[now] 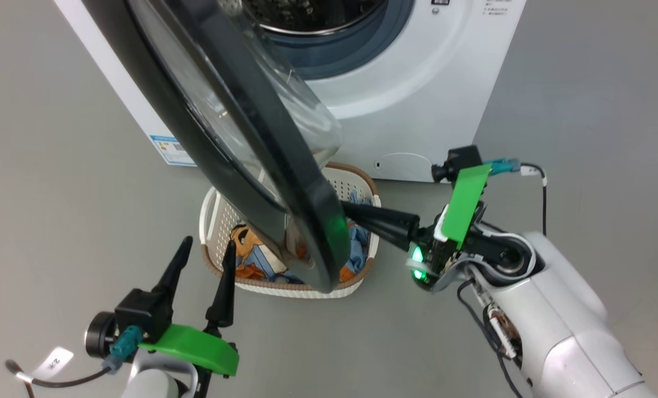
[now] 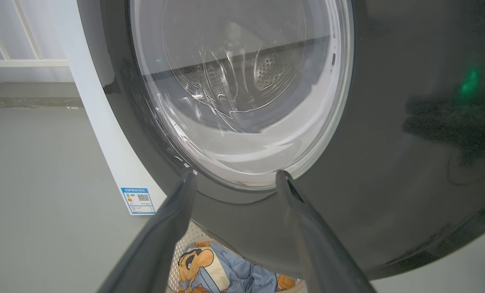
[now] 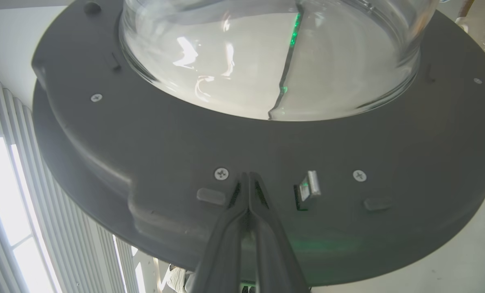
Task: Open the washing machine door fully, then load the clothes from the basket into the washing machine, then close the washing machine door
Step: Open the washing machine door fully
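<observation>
Glossy black plastic rims the washing machine door point(image 1: 235, 143), which stands part-way open and swings out from the white washing machine point(image 1: 417, 88) at twelve o'clock, its bulging glass window hanging over the basket point(image 1: 211, 215) on the grey floor point(image 1: 58, 221) just in front. Blue cloth with orange bears, the clothes point(image 1: 251, 260), lies heaped inside the basket, half hidden behind the door's lower edge. From four o'clock the right gripper point(image 3: 248, 179) reaches in with its two dark fingers pressed flat together and nothing between them. Their tips sit at the door's dull inner face, between a screw point(image 3: 221, 173) and a small metal latch point(image 3: 309, 187); whether they actually push on it I cannot tell. Down at seven o'clock the left gripper point(image 1: 209, 241) is spread wide and empty, pointing up at the door's outer side, one finger over the basket's brown rim. A blue sticker point(image 1: 171, 149) marks the machine's lower corner at ten o'clock from the basket.
</observation>
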Controlling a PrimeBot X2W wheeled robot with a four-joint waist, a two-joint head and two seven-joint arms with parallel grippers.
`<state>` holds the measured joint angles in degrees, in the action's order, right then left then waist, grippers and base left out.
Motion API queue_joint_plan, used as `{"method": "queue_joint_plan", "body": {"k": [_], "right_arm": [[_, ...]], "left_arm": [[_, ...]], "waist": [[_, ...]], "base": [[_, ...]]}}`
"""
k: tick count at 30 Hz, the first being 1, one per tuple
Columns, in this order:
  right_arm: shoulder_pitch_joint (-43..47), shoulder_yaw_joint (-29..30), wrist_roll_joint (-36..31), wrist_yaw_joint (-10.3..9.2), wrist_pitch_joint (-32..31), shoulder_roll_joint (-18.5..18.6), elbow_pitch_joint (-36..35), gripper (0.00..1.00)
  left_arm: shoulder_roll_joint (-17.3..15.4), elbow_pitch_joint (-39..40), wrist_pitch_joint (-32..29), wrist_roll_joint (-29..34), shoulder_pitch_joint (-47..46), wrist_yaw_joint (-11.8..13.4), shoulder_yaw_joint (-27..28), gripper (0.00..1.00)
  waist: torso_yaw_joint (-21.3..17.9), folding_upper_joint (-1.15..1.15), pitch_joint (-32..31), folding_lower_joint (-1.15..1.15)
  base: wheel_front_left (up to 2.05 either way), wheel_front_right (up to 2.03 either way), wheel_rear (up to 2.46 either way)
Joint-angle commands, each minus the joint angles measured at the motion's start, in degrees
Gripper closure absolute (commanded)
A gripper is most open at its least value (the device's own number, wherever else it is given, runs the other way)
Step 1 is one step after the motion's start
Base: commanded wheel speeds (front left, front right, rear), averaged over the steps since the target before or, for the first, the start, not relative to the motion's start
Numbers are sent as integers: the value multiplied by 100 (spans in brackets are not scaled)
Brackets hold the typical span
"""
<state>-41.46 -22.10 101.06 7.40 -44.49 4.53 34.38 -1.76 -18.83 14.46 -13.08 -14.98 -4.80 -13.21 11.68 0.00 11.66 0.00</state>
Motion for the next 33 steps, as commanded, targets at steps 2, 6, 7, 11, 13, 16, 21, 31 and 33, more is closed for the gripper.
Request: {"method": "queue_joint_plan", "body": {"k": [2,6,7,11,13,16,21,31,33], "right_arm": [[125,-242,135,9,58,-165,-151,100],[190,-505,304,9,175,-165,-147,100],[202,-559,341,9,204,-165,-146,100],[237,-711,472,9,309,-165,-121,100],[239,-738,523,9,389,-165,-101,100],[235,-745,582,9,544,-144,-87,100],[273,-697,722,9,777,-69,-139,100],[771,-78,1006,9,1680,301,-732,100],[971,53,972,9,1901,408,-934,100]], "left_arm": [[-111,90,54,49,18,-11,152,0],[-111,67,54,66,66,-21,154,0],[-111,60,54,69,75,-25,160,0],[-111,37,54,78,113,-31,158,0],[-111,30,54,75,119,-34,166,0],[-111,19,54,100,122,-54,142,0],[-111,-3,54,110,136,-70,151,0],[-111,-15,54,156,216,-85,243,0],[-112,-16,54,165,237,-85,266,0]], "waist": [[10,0,-104,0],[4,0,-188,0],[0,0,-208,0],[-14,0,-278,0],[-21,0,-295,0],[-36,0,-309,0],[-83,0,-349,0],[-214,0,-479,0],[-245,0,-517,0]], "base": [[0,0,0],[0,0,0],[0,0,0],[0,0,0],[0,0,0],[0,0,0],[0,0,0],[0,0,0],[0,0,0]]}}
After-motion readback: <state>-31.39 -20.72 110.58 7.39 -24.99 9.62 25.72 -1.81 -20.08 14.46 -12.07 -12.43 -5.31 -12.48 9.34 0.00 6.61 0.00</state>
